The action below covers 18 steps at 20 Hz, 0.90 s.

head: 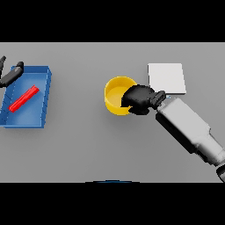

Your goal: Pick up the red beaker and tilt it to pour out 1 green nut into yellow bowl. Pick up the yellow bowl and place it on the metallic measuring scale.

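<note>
**Head view: right hand closing on the yellow bowl**

Head view shows the right hand (139, 99) at the right rim of the yellow bowl (117, 95), its dark fingers curled over the edge so that it appears to be grasping the bowl there. The bowl sits on the grey worktop (88, 145), roughly in the middle, and no green nut can be made out inside it. Just to the right and slightly farther off lies the metallic measuring scale (166, 78), a pale square plate close beside the hand. Far to the left, a blue tray (44, 83) holds a red object (24, 99) lying flat (presumably the beaker, though its shape is hard to read). The left hand (12, 72) rests at the tray's far left corner; whether its fingers are clenched cannot be told.

Judging from this, the bowl-moving step is in hand. Next comes lifting the bowl clear, carrying it a short way right and setting it level on the scale.
</note>
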Available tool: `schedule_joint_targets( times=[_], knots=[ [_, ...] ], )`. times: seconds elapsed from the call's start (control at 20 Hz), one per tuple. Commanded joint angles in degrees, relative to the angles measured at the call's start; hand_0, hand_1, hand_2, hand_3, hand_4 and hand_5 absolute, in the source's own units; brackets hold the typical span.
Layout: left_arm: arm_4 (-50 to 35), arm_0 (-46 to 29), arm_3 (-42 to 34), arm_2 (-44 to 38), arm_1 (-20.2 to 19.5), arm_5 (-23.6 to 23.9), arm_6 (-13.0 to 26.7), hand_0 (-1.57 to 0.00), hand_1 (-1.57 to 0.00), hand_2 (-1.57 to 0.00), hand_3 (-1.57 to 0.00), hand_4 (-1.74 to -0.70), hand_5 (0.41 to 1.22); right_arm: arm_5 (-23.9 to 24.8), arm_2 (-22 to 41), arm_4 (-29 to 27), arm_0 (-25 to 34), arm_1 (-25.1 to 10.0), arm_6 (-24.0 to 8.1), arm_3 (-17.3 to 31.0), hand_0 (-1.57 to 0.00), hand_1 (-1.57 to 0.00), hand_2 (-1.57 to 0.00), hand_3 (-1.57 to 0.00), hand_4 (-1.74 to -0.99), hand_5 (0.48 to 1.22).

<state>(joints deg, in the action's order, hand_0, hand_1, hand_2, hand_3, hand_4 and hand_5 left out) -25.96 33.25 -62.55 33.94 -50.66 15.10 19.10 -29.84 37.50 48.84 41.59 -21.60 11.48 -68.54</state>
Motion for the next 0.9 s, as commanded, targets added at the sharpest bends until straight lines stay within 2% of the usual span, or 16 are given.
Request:
schedule_joint_targets(
  times=[0.0, 0.1, 0.2, 0.25, 0.45, 0.5, 0.55, 0.6, 0.7, 0.8, 0.85],
  knots=[
    [-0.04, 0.16, -0.42, -0.1, -0.23, -0.01, 0.01, 0.0, 0.0, 0.0, 0.0, -0.72, 0.693, -0.47, -0.5, -0.37, -0.71, -0.42, -0.59, -1.38, -1.56, -1.56, -1.39, -1.28, -1.735, 1.217],
    [0.4, 0.07, -0.5, 0.4, 0.08, 0.05, -0.17, 0.0, 0.0, 0.0, 0.0, -0.72, 0.692, -1.81, -1.83, -1.01, -0.48, -1.49, -1.63, -4.1, -1.56, -1.56, -1.43, -1.23, -1.737, 1.218],
    [0.49, 0.13, -0.4, 0.45, -0.21, -0.31, -0.08, 0.0, 0.0, 0.0, 0.0, -0.72, 0.686, -1.83, -3.94, -1.45, 0.13, -3.8, -1.27, -5.39, -1.56, -1.56, -1.43, -1.19, -1.739, 1.219],
    [0.49, 0.19, -0.84, 0.39, -0.3, -0.04, 0.05, 0.0, 0.0, 0.0, 0.0, -0.71, 0.686, -1.54, -4.69, -1.27, 0.04, -4.32, -3.12, -5.99, -1.57, -1.57, -1.46, -1.18, -1.739, 1.22],
    [0.43, 0.38, -1.54, 0.3, -0.52, 0.4, 0.74, 0.0, 0.0, 0.0, 0.0, -0.72, 0.688, -2.12, -5.42, -1.39, -2.91, -5.41, -4.34, -9.93, -1.56, -1.57, -1.52, -1.16, -1.74, 1.22],
    [0.48, 0.01, -1.79, 0.6, -0.3, 0.5, 0.69, 0.0, 0.0, 0.0, 0.0, -0.72, 0.694, -1.82, -6.1, -1.18, -2.61, -5.16, -5.99, -9.87, -1.56, -1.57, -1.53, -1.16, -1.74, 1.22],
    [0.43, -0.57, -2.24, 0.43, -0.92, 0.58, 0.36, 0.0, 0.0, 0.0, 0.0, -0.72, 0.698, -1.47, -7.01, -1.28, -2.35, -6.75, -4.85, -9.92, -1.56, -1.57, -1.51, -1.15, -1.741, 1.22],
    [0.33, -0.31, -1.98, 0.25, -0.92, 0.56, 0.59, 0.0, 0.0, 0.0, 0.0, -0.73, 0.704, -0.44, -7.38, -0.72, -1.79, -7.05, -5.41, -9.16, -1.57, -1.57, -1.52, -1.15, -1.741, 1.22],
    [0.04, -0.73, -2.45, 0.0, -1.34, 0.38, -0.05, 0.0, 0.0, 0.0, 0.0, -0.73, 0.715, 1.97, -8.44, -0.39, -1.5, -7.66, -4.39, -6.82, -1.57, -1.57, -1.54, -1.15, -1.741, 1.221],
    [-0.07, -0.46, -3.17, 0.07, -1.75, 0.72, 1.69, 0.0, 0.0, 0.0, 0.0, -0.73, 0.717, 3.09, -9.46, -0.34, -0.57, -7.05, -5.91, -4.08, -1.57, -1.57, -1.53, -1.15, -1.741, 1.221],
    [-0.05, -0.61, -3.54, 0.15, -2.11, 0.77, 2.32, 0.0, 0.0, 0.0, 0.0, -0.73, 0.72, 3.75, -10.03, -0.41, -0.43, -7.51, -5.24, -2.54, -1.57, -1.57, -1.53, -1.15, -1.741, 1.221]
  ],
)
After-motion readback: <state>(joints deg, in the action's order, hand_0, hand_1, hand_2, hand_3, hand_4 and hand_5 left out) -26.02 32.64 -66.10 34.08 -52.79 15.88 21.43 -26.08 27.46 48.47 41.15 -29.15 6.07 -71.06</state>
